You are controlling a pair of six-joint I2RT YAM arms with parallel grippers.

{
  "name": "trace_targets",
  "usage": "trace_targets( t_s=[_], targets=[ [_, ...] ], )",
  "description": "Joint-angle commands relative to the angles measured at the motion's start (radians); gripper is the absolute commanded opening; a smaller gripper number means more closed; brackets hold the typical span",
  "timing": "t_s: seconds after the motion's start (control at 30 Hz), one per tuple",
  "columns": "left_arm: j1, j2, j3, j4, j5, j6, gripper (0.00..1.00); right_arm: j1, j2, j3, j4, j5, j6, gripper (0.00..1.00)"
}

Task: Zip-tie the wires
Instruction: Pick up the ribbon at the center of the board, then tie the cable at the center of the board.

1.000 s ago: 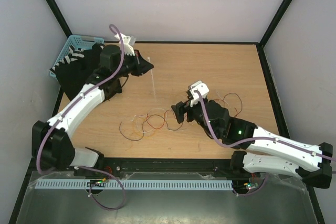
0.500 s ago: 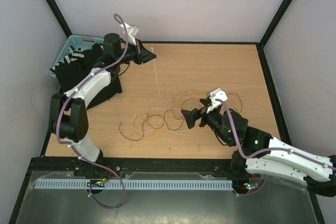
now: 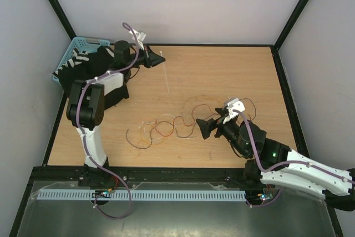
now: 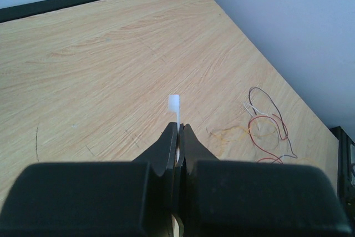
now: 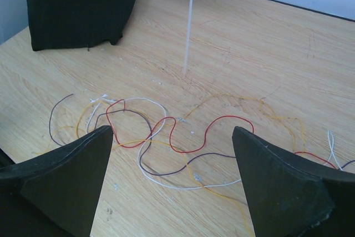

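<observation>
Left claw (image 4: 178, 131) clamped on a white zip tie (image 4: 173, 104); right claw (image 5: 172, 130) spread wide.
The right claw hangs over the wires (image 3: 161, 127) on the wooden surface (image 3: 233, 70); the tie's tip seems to stop short of them.

Wooden table (image 3: 222, 70) carried the wires (image 3: 163, 127), sprawled in a loose tangle at lower centre, and black cloth (image 3: 69, 79) sat upper left.

The wires (image 3: 165, 127) are lying strung across the near middle of the table (image 3: 238, 70). My right gripper (image 3: 204, 127) is hovering over their right half. My left gripper (image 3: 158, 57) is sitting behind them at the back-left, with the zip tie (image 3: 166, 79) reaching toward them. A basket (image 3: 75, 48) is sitting further left.
</observation>
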Motion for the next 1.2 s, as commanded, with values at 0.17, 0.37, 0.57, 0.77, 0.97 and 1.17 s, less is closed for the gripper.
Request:
trace_targets(
  t_s=[0.17, 0.37, 0.57, 0.77, 0.97, 1.17],
  targets=[
    [-0.058, 0.065, -0.092, 0.303, -0.035, -0.045, 0.0, 0.007, -0.007, 0.004, -0.004, 0.035, -0.036, 0.99],
    [-0.098, 0.046, -0.162, 0.304, -0.038, 0.018, 0.0, 0.007, -0.009, 0.001, -0.01, 0.016, -0.024, 0.99],
    [-0.121, 0.033, -0.213, 0.304, 0.004, 0.034, 0.0, 0.007, -0.018, -0.014, -0.015, 0.006, -0.009, 0.99],
    [-0.161, -0.015, -0.291, 0.304, 0.001, 0.083, 0.0, 0.006, -0.013, -0.028, -0.027, -0.026, 0.015, 0.99],
    [-0.196, -0.049, -0.359, 0.303, 0.01, 0.105, 0.0, 0.006, 0.031, 0.007, -0.112, -0.118, 0.089, 0.99],
    [-0.241, -0.093, -0.437, 0.304, -0.013, 0.14, 0.0, 0.007, 0.096, 0.027, -0.235, -0.242, 0.285, 0.99]
  ],
)
